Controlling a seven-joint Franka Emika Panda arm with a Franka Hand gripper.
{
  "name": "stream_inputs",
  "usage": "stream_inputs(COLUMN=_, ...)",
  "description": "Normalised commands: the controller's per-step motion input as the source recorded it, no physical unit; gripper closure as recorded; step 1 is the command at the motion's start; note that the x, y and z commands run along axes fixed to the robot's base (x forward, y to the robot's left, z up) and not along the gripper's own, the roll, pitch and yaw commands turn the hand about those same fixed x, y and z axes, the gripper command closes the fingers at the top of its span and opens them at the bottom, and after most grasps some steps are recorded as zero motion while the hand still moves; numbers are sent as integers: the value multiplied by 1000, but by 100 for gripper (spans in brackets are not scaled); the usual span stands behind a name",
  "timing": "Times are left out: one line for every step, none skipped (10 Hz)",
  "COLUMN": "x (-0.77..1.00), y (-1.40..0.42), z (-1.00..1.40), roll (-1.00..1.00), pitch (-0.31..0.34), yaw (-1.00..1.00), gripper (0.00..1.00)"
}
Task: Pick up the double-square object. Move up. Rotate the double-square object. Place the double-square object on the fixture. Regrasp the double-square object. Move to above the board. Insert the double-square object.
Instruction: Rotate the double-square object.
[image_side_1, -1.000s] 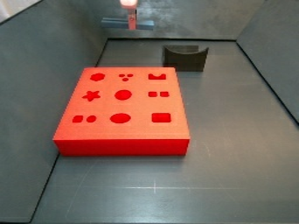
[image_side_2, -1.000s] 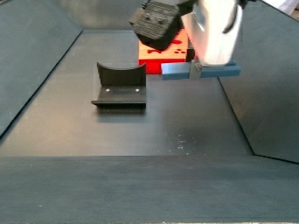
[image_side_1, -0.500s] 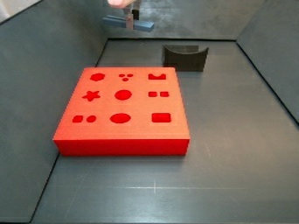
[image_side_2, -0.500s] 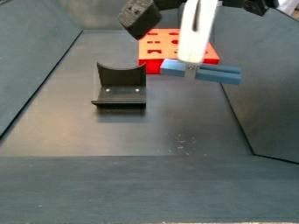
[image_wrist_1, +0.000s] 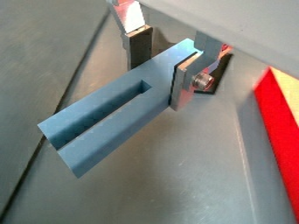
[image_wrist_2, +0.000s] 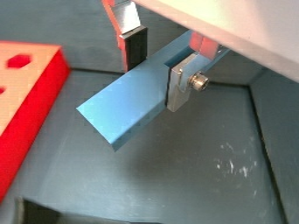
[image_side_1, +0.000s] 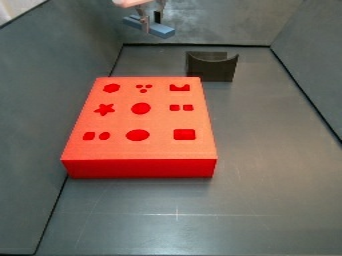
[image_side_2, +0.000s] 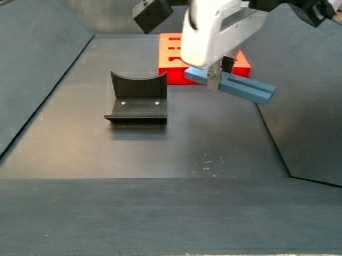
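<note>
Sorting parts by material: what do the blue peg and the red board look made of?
The double-square object, clamped in the gripper above the floor, looks like matte blue plastic: uniform colour, no glare. The board looks like matte red plastic, perhaps printed; uncertain.

blue-grey on the double-square object (image_wrist_1: 117, 118) in both wrist views (image_wrist_2: 131, 107), paler blue in a side view (image_side_2: 241, 86), held aloft between flat silver fingers (image_wrist_1: 184, 77) with dark pads. gripper (image_side_2: 211, 72) white-bodied, above the dark grey floor (image_side_2: 160, 150). bright red on the board (image_side_1: 140, 120), its star, circle, square and oval cut-outs a darker red. dark grey-brown on the fixture (image_side_2: 135, 97), nearly the floor's tone. faint pale scuffs on the floor (image_wrist_2: 239, 166) in a wrist view.
</note>
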Motion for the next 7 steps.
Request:
stream_inputs(x=10, y=15, z=-5, roll=-18, pitch=-8, yaw=-1000, gripper=100)
stream_inputs(x=10, y=16, z=-5, roll=-19, pitch=-8, yaw=-1000, gripper=100)
stream_inputs(x=10, y=16, z=-5, roll=-21, pitch=-9, yaw=-1000, gripper=100)
stream_inputs(x=10, y=16, z=-5, roll=-23, pitch=-10, yaw=-1000, gripper=100)
stream_inputs(x=10, y=16, z=-5, roll=-26, pitch=-11, yaw=-1000, gripper=100)
stream_inputs(x=10, y=16, z=-5, roll=-28, pitch=-12, yaw=-1000, gripper=100)
stream_inputs(x=10, y=16, z=-5, roll=-33, pitch=-14, yaw=-1000, gripper=100)
